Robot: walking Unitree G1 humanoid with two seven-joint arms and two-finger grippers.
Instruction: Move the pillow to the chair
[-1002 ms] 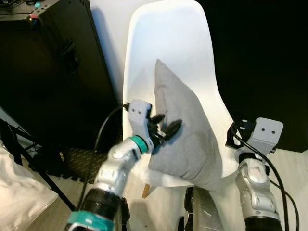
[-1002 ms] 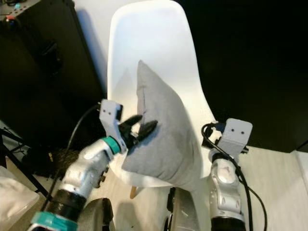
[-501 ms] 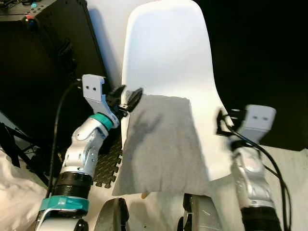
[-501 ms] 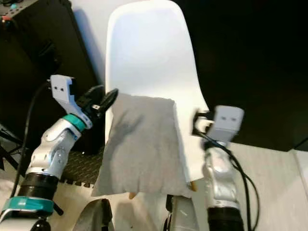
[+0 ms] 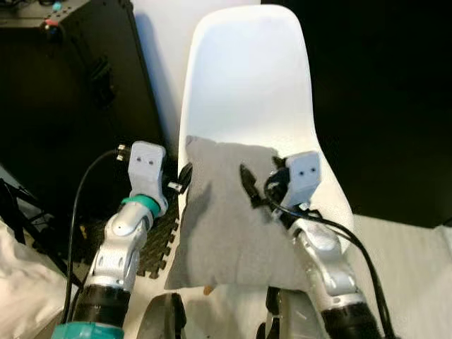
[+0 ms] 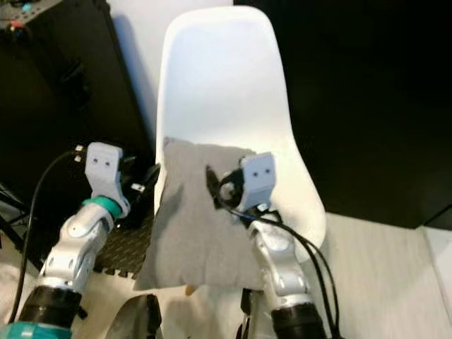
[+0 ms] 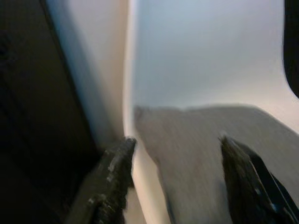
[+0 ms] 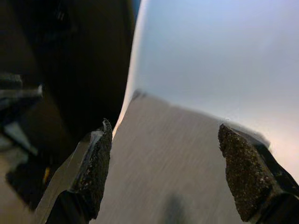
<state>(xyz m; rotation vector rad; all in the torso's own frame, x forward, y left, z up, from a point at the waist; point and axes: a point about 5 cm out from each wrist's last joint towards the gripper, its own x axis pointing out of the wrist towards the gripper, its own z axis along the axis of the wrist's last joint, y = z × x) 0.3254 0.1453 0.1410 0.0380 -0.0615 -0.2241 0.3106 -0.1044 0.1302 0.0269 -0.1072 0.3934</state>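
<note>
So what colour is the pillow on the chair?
Plain grey. The pillow on the white chair shows best in the left eye view.

grey pillow (image 5: pixel 229 212) | flat on white chair (image 5: pixel 247 78) seat | front edge seemingly overhanging

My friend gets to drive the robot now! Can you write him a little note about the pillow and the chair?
Left gripper: open, at the chair's left edge beside the pillow's corner, holding nothing.
Right gripper: open, just above the pillow, holding nothing.
Pillow: lying flat on the white chair seat, its front edge hanging over the seat's front.
Done: pillow is on the chair.
Left: perhaps nudge it further back, then pull both arms away.
</note>
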